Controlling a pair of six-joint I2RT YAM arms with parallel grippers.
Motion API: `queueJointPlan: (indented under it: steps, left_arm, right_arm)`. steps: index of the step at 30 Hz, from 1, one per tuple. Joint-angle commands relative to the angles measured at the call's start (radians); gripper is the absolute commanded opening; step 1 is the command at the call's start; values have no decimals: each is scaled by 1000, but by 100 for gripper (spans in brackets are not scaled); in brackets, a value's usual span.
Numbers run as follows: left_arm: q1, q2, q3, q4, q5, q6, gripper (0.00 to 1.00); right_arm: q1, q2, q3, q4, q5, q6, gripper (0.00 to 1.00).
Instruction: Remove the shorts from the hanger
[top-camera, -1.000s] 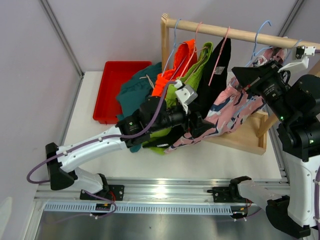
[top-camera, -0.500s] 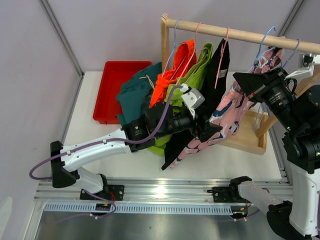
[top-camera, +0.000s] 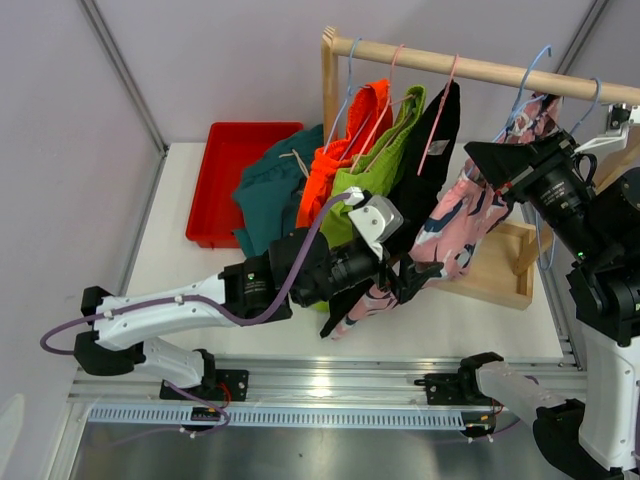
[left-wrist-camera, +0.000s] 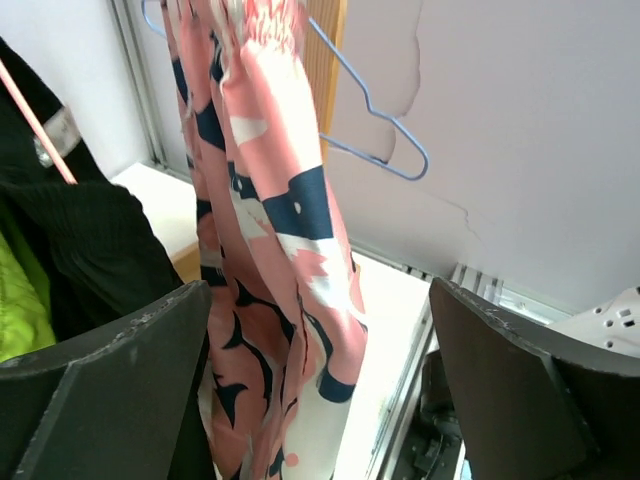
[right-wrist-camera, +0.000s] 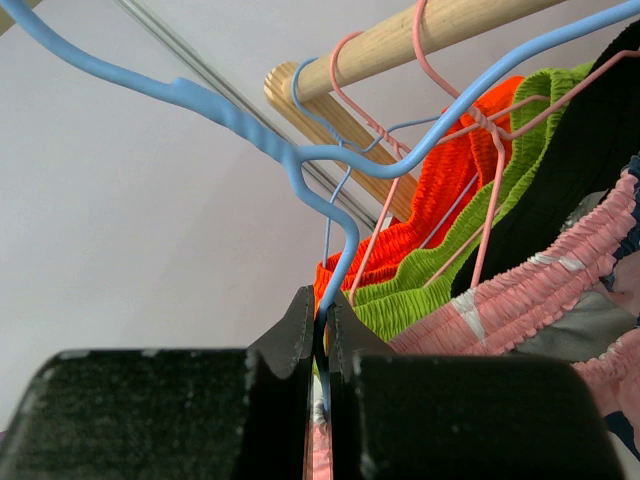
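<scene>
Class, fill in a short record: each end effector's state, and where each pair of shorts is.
left end effector: open, fingers either side of the pink patterned shorts
right end effector: shut on the blue hanger
pink patterned shorts: hanging below the wooden rail, right part
orange shorts, lime green shorts, black shorts: hanging from the rail
teal shorts: off the rail, lying against the red tray

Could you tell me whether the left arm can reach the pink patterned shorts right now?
Probably yes: the pink patterned shorts hang right before the open left pincer, with nothing in between.
</scene>
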Motion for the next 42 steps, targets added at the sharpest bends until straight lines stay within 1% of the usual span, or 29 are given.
queueJointPlan:
  steps: [1,2,4,5,8,10,11,12,13,17,19,21,23,24,29,35,39,42]
  left_arm:
    - [-11,-33,35,2,-63,42,94]
    - [-11,-30,31,3,-65,42,88]
    - [-11,-15,25,4,-65,38,84]
    - [-11,-9,23,4,-65,38,77]
    - [-11,19,14,12,-68,33,65]
    - [-11,33,11,19,-73,35,51]
    - [-11,46,12,21,-76,35,31]
    - [-11,53,14,19,-80,32,18]
    - [-11,59,17,18,-88,26,1]
    - [-12,47,11,-13,-82,-19,0]
    - [-34,5,-29,-11,-82,-37,0]
    - [-81,-44,-105,6,-117,-42,0]
    - [-115,-70,-141,3,-143,-50,0]
    - [-147,-84,-202,-4,-171,-68,0]
    - [-255,-141,-328,-13,-209,-120,0]
    - [-333,-168,-420,-28,-241,-182,0]
    - [-348,-200,-457,-40,-264,-225,0]
    - [-348,-246,-488,-47,-286,-240,9]
  right_arm:
    - [1,-8,72,102,-34,-15,0]
    - [1,-5,82,99,-36,-15,0]
    - [1,-2,93,99,-37,-12,0]
    - [1,-1,101,98,-42,-11,0]
    - [1,4,110,101,-57,3,0]
    - [1,8,115,107,-74,23,0]
    - [1,8,116,113,-79,29,0]
    - [1,8,118,118,-80,35,0]
    - [0,10,118,119,-80,39,0]
    - [1,12,128,112,-53,36,0]
    - [0,18,147,104,-31,26,0]
    - [1,27,164,90,-22,16,0]
    - [1,41,185,79,-10,8,0]
    - [1,45,191,76,-5,0,0]
    - [1,56,211,72,28,-14,0]
    - [1,82,240,62,55,-24,0]
    - [1,93,248,62,61,-24,0]
    - [1,96,250,62,65,-24,0]
